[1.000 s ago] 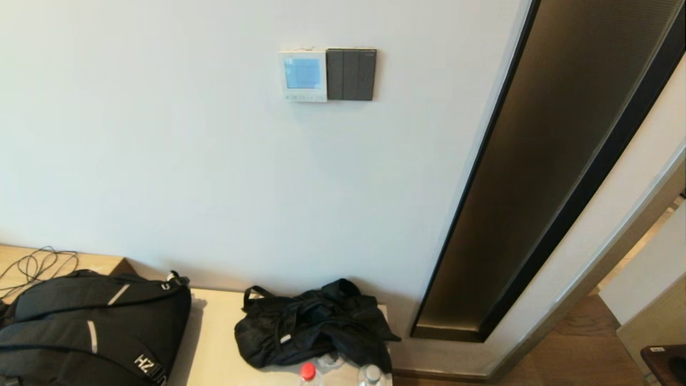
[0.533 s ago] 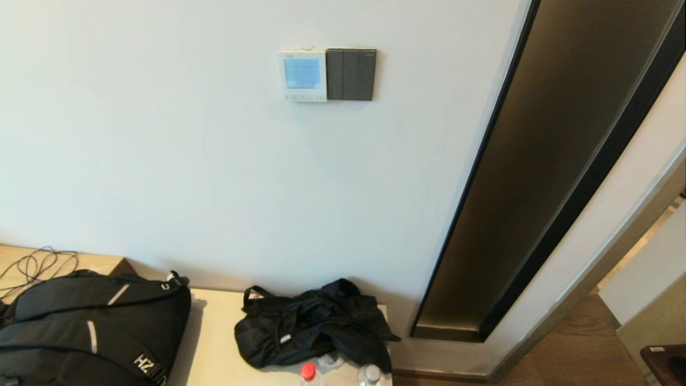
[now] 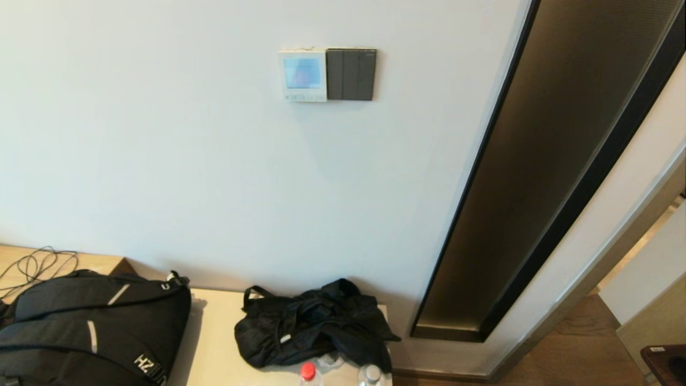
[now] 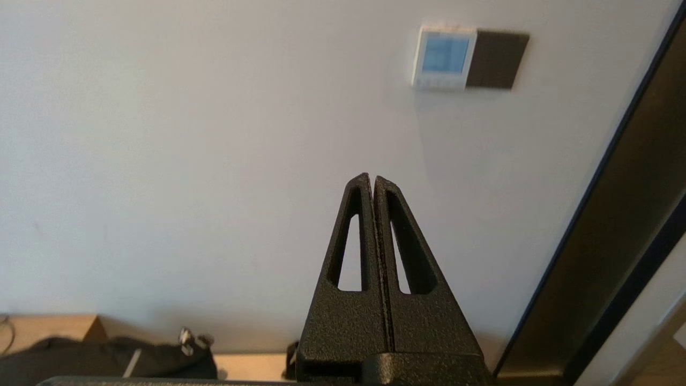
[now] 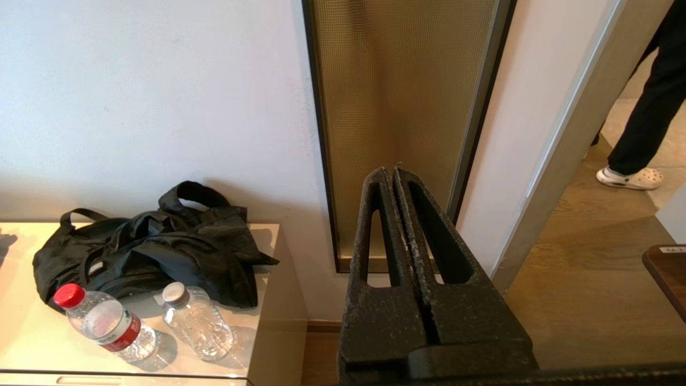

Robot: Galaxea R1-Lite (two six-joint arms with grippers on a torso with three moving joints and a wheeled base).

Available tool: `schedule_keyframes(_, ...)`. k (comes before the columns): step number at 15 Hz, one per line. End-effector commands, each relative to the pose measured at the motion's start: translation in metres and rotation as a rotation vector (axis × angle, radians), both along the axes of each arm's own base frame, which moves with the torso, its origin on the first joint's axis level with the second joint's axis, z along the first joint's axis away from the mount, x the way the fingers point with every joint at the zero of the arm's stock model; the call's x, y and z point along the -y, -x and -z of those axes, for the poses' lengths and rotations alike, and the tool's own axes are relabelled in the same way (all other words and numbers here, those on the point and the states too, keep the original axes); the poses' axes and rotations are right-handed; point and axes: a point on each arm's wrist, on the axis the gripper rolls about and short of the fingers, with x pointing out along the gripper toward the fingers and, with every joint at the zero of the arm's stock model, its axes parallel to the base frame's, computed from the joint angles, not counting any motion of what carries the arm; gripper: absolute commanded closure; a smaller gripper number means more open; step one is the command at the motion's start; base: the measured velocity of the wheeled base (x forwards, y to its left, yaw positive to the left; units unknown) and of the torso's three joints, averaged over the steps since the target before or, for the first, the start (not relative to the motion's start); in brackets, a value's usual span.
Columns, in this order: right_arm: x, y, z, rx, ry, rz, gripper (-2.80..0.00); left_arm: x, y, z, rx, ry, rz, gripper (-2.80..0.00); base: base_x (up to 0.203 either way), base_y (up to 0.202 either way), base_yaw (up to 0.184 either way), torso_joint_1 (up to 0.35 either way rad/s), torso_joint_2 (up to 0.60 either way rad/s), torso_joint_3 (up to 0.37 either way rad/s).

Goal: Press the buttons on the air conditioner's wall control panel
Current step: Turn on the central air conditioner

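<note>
The air conditioner's wall control panel (image 3: 302,75) is a small white square with a light-blue screen, high on the white wall. Its buttons (image 3: 304,97) are a row of tiny pale keys along its bottom edge. It also shows in the left wrist view (image 4: 442,58), with the buttons (image 4: 439,82) under the screen. My left gripper (image 4: 372,177) is shut and empty, well below and to the left of the panel, away from the wall. My right gripper (image 5: 392,170) is shut and empty, low by the gold glass strip. Neither gripper shows in the head view.
A dark grey three-rocker switch plate (image 3: 351,74) adjoins the panel's right side. A dark glass strip (image 3: 541,177) runs down the wall at right. Below, a pale cabinet top (image 3: 214,343) holds a black backpack (image 3: 91,332), a black bag (image 3: 313,324) and two bottles (image 5: 107,324).
Nothing has moved in the head view; only the look of the panel's blue screen differs slightly between frames.
</note>
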Motion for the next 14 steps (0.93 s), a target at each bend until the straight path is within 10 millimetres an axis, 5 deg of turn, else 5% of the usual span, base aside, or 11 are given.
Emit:
schedule_keyframes(1,0.0,0.0,0.0,-0.002,0.001,0.0,0.0,0.005,-0.064,-0.038,-0.092,-0.007,0.021,0.0,0.0,0.0,0.0,0.0,0.0,0.0)
schedule_keyframes(7,0.0,0.0,0.0,-0.003,0.001,0.0,0.0,0.033,-0.177,-0.085,-0.105,-0.006,0.194,0.0,0.0,0.0,0.0,0.0,0.0,0.0)
schedule_keyframes(14,0.0,0.0,0.0,-0.002,0.001,0.0,0.0,0.117,-0.266,-0.073,-0.178,-0.017,0.378,0.0,0.0,0.0,0.0,0.0,0.0,0.0)
